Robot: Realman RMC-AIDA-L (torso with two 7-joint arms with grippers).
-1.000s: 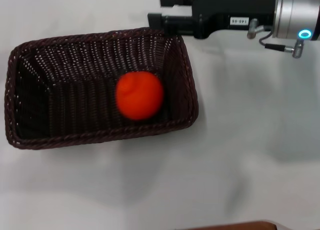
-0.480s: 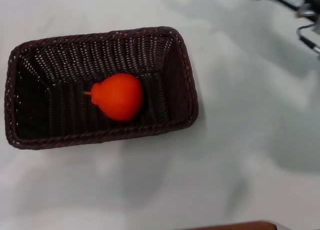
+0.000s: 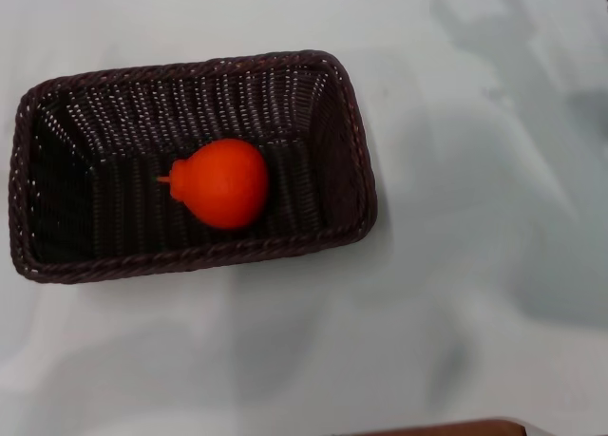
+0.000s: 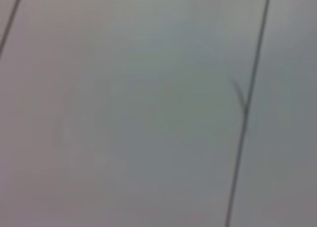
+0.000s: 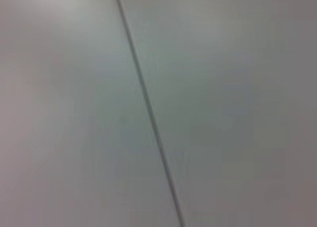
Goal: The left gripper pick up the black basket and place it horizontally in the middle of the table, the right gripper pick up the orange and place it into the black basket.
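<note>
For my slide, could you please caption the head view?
The orange lies inside the black basket on the white table; neither gripper is in view.

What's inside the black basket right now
One orange lies on the floor of the black basket, a little right of its middle, stem nub pointing left. The rest of the woven floor is bare. The patch of floor directly under the fruit is hidden by it.
</note>
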